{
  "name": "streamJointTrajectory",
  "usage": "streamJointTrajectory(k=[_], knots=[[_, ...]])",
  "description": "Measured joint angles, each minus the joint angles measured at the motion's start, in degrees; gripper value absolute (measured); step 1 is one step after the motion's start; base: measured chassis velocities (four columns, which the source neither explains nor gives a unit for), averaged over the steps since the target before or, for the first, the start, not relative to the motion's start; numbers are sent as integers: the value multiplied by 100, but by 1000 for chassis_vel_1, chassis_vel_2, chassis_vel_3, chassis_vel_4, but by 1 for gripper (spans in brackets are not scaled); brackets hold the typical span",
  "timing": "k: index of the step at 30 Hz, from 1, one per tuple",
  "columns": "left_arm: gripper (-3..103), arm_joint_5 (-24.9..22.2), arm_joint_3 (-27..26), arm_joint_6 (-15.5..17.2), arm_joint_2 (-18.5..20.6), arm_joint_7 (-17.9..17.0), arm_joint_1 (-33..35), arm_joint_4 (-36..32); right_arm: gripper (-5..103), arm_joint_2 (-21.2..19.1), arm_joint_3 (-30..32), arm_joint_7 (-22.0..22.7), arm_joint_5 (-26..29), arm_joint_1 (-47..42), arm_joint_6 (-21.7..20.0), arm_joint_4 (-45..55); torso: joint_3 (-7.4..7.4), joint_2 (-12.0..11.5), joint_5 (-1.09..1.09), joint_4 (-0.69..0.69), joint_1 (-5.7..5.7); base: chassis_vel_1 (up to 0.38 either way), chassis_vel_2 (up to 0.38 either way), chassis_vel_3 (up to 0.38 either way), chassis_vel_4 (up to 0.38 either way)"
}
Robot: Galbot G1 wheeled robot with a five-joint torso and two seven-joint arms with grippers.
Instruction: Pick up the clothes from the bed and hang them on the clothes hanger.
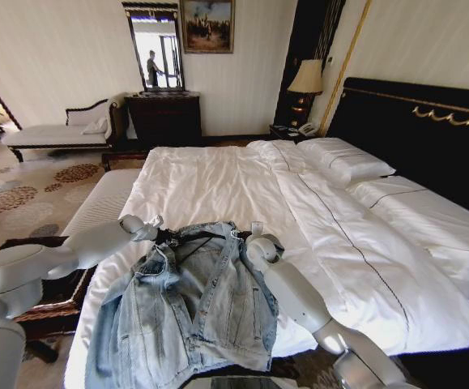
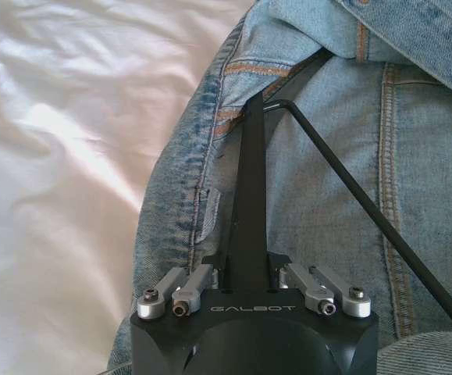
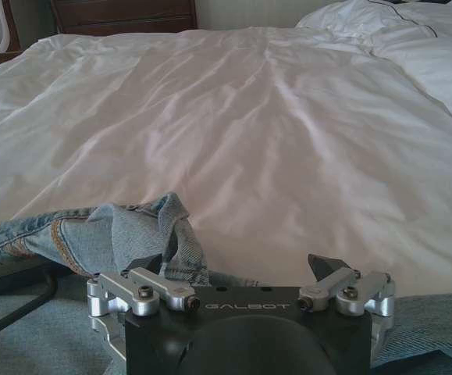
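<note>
The light-blue denim jacket (image 1: 189, 312) lies spread on the near corner of the bed (image 1: 218, 182). The black clothes hanger (image 1: 187, 236) lies at its collar. In the left wrist view my left gripper (image 2: 254, 105) has its fingers pressed together on the clothes hanger's corner (image 2: 343, 176), where the wire runs under the jacket's shoulder (image 2: 210, 117). In the head view the left gripper (image 1: 155, 230) sits at the jacket's left shoulder. My right gripper (image 1: 257, 237) is at the right shoulder, open, with a fold of denim (image 3: 171, 230) draped by one finger.
White pillows (image 1: 343, 160) and a black headboard (image 1: 428, 130) lie to the right. A pale padded bench (image 1: 52, 296) stands left of the bed's foot, a chaise longue (image 1: 60, 130) and dark dresser (image 1: 165, 117) by the far wall. White sheet (image 3: 233, 133) stretches beyond the jacket.
</note>
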Motion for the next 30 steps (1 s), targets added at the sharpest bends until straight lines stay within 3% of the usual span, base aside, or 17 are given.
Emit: streamJointTrajectory(k=[8, 9, 14, 18, 22, 26, 27, 28, 30], knots=[[27, 76, 52, -209, -13, 46, -125, 40, 100, -11, -296, -161, -24, 51, -10, 137, 0, 0, 0, 1, 0, 0, 0, 0, 0], [27, 76, 58, -249, -67, 47, -159, 49, 100, -162, -582, -232, -284, 78, -74, 278, 0, 0, 0, -1, 0, 0, 0, 0, 0], [27, 40, 104, -260, -157, 70, -235, 92, 103, -129, -703, -223, -518, 144, -92, 212, 0, 0, 2, -2, 0, 0, 0, 0, 0], [27, 2, 108, -257, -194, 80, -255, 101, 94, -102, -759, -198, -529, 219, -51, 167, 0, 0, 1, -1, 1, 0, 0, 0, 0], [27, -25, 112, -249, -267, 105, -260, 151, 72, -65, -829, -206, -406, 342, 25, 77, 0, 0, 2, -1, 0, 0, 0, 0, 0], [27, -29, 120, -247, -297, 127, -263, 173, 66, -34, -866, -218, -366, 393, 44, -34, 0, 0, 1, -2, 0, 0, 0, 0, 0], [27, -30, 133, -247, -322, 146, -263, 196, 56, 9, -905, -226, -332, 446, 51, -136, 0, 0, 1, -1, 1, 0, 0, 0, 0], [27, -30, 133, -247, -322, 146, -263, 196, 56, 9, -905, -226, -332, 446, 51, -136, 0, 0, 1, -1, 1, 0, 0, 0, 0], [27, -33, 155, -247, -329, 149, -263, 198, 44, 68, -934, -226, -261, 506, 51, -250, 0, 0, 1, -2, 1, 0, 0, 0, 0]])
